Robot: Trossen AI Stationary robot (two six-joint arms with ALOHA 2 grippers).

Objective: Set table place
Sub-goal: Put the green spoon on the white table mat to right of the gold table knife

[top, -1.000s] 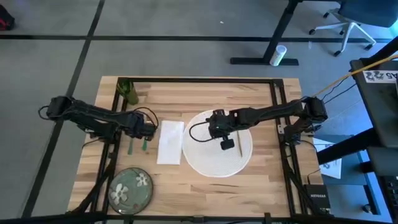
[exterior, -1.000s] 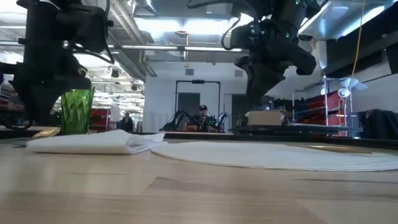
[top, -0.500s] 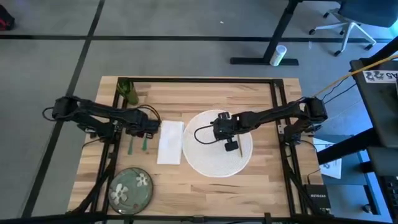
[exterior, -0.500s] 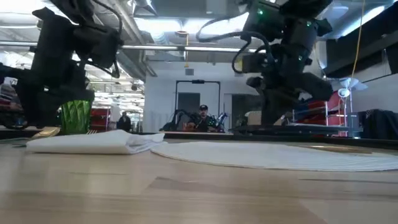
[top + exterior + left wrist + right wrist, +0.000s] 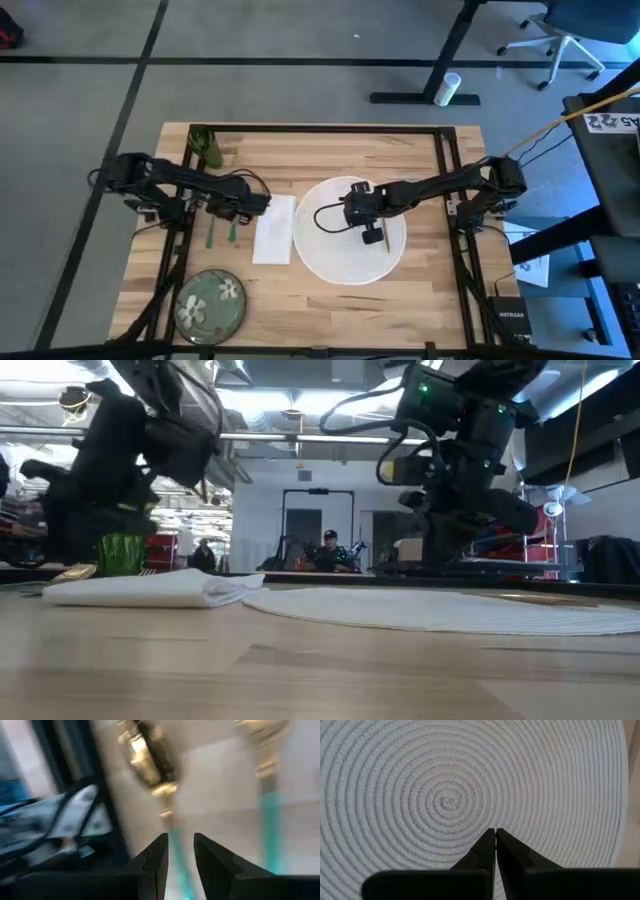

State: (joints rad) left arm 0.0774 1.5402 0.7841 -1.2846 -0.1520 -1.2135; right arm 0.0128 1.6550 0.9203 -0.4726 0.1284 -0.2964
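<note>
Barely any readable text. Only candidate: a white tag point(image 5: 612, 121) at the right edge of the high view, past the desk point(image 5: 330, 290), with dark characters that look upside down, not legible. Black box point(image 5: 511, 322) by the desk's near right corner has a label, too small to read.

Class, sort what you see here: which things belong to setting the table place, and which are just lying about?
Belongs to the job:
- woven placemat, under the right gripper
- napkin
- green floral plate
- green cup
- two green-handled utensils, below the left gripper
- table

Just lying about:
- white cylinder on the floor
- office chair
</note>
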